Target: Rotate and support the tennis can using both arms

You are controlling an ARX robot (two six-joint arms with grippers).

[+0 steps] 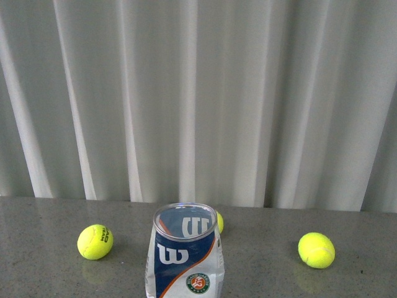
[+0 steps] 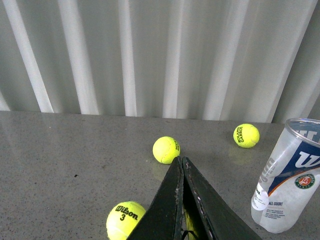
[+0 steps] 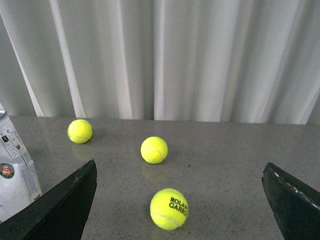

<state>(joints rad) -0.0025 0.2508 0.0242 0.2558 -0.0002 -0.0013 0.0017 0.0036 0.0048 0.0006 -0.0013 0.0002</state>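
standing upright on the grey table [image 1: 49, 217] at the front edge of the front view, the tennis can [image 1: 185, 261] has its long axis vertical and its open mouth pointing up, with neither arm touching it, so i judge the task barely begun: approach, grasp, rotation and support all remain. the left gripper [image 2: 182, 162] shows its jaws pressed together on nothing, the can just off to one side of it. the right gripper [image 3: 180, 200] hangs spread wide and empty, with several yellow balls loose on the table around the can.
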